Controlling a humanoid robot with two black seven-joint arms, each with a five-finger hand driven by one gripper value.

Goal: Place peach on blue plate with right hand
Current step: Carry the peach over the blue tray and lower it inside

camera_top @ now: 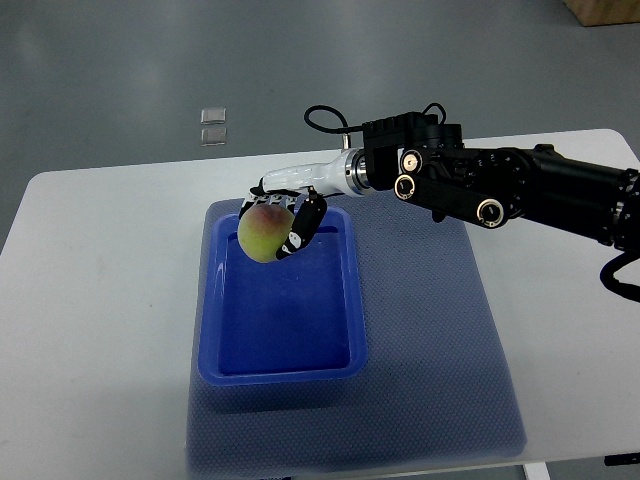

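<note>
Nearest the camera: a blue mesh mat (430, 400) on the white surface (90, 330), with the blue plate (285, 372) (really a shallow rectangular tray with a raised rim) lying on the mat's left part, its long axis running near to far. The near and middle floor of the plate is bare.

Far end of plate: the right hand (285, 215) reaches in from the right, forearm roughly level and pointing left. Its fingers (300, 232) are curled round the peach (264, 233), dark fingers down the right and front face, the white palm shell above and behind. The grip looks closed and firm.

Key relation: the peach sits below and just left of the palm, over the plate's far left corner, inside the rim line. Whether it touches the plate floor I cannot tell; I judge it just above. Next move is likely a short descent and release.

Peach: round, yellow-green with a reddish blush on top, no long axis to speak of, so it may roll.

Left arm is not visible.
</note>
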